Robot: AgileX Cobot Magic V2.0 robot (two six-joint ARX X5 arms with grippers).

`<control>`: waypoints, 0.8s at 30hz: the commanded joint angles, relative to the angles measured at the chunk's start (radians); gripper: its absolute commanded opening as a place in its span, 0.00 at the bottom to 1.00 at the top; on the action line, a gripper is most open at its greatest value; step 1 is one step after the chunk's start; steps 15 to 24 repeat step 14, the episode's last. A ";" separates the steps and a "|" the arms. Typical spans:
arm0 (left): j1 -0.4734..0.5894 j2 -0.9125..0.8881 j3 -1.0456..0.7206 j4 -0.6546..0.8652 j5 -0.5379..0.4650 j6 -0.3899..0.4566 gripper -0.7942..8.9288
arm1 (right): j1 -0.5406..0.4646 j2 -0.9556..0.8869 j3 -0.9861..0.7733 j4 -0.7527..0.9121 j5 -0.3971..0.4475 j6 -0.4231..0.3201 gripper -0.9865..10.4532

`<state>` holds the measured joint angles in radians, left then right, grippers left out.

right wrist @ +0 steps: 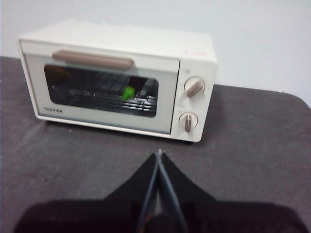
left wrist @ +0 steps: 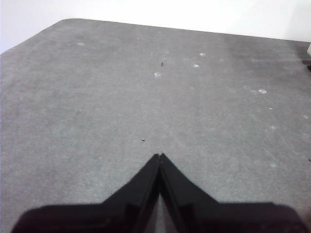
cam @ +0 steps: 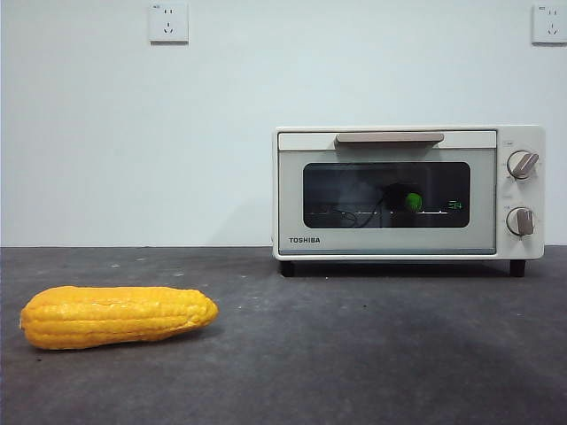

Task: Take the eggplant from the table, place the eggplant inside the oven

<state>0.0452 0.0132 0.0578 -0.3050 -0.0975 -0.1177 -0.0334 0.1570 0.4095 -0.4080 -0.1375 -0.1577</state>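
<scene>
Eggplant (cam: 413,202) lying inside the closed oven (cam: 407,192), green cap showing through the glass, oven standing on the desk (cam: 354,354) at 2 o'clock, corn (cam: 118,316) lying at 8 o'clock, left tool (left wrist: 159,156) clenched over bare desk, right tool (right wrist: 159,153) clenched, facing the oven front.
</scene>
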 commanded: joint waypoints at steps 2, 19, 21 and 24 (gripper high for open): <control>0.004 0.000 -0.008 0.009 0.001 -0.010 0.08 | -0.002 -0.068 -0.090 0.019 0.000 -0.002 0.09; 0.004 0.008 -0.008 0.009 0.001 -0.010 0.08 | -0.002 -0.149 -0.170 -0.013 0.000 -0.004 0.09; 0.004 0.008 -0.008 0.009 0.001 -0.010 0.08 | -0.002 -0.149 -0.170 -0.013 0.000 -0.004 0.09; 0.004 0.008 -0.008 0.009 0.001 -0.010 0.08 | -0.002 -0.149 -0.170 -0.013 0.000 -0.004 0.09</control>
